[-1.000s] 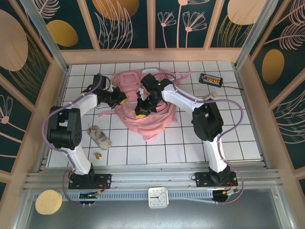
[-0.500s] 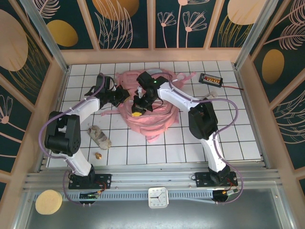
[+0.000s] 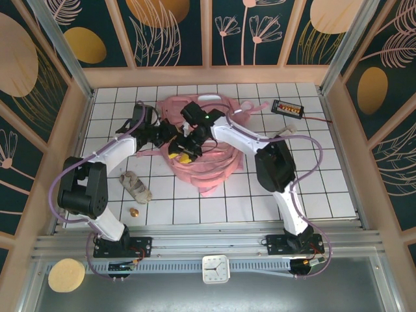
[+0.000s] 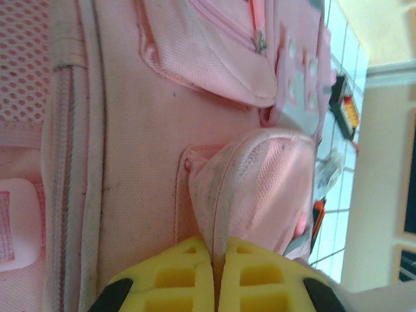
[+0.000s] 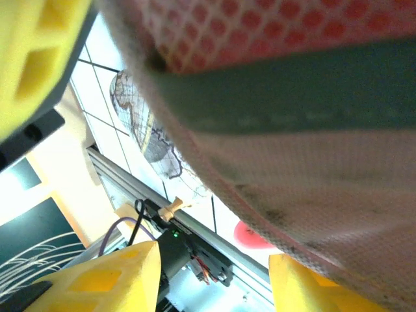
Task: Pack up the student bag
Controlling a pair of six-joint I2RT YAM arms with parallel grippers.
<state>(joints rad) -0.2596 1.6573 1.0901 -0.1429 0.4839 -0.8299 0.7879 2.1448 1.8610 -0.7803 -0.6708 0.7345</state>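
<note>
Student bag [image 3: 209,162] lies slumped at upper centre of the tiled table, its heap drawn slightly rightward over the last second as the right arm swung across it toward the left one. Left gripper [image 4: 214,276] is pinched tight on a fold of the bag at the edge of a bulging pocket [image 4: 260,188]. Right gripper [image 5: 214,286] stands wide with pink cloth draped just above it, probably not gripped. So the arms look to be working the bag open, with packing yet to start.
</note>
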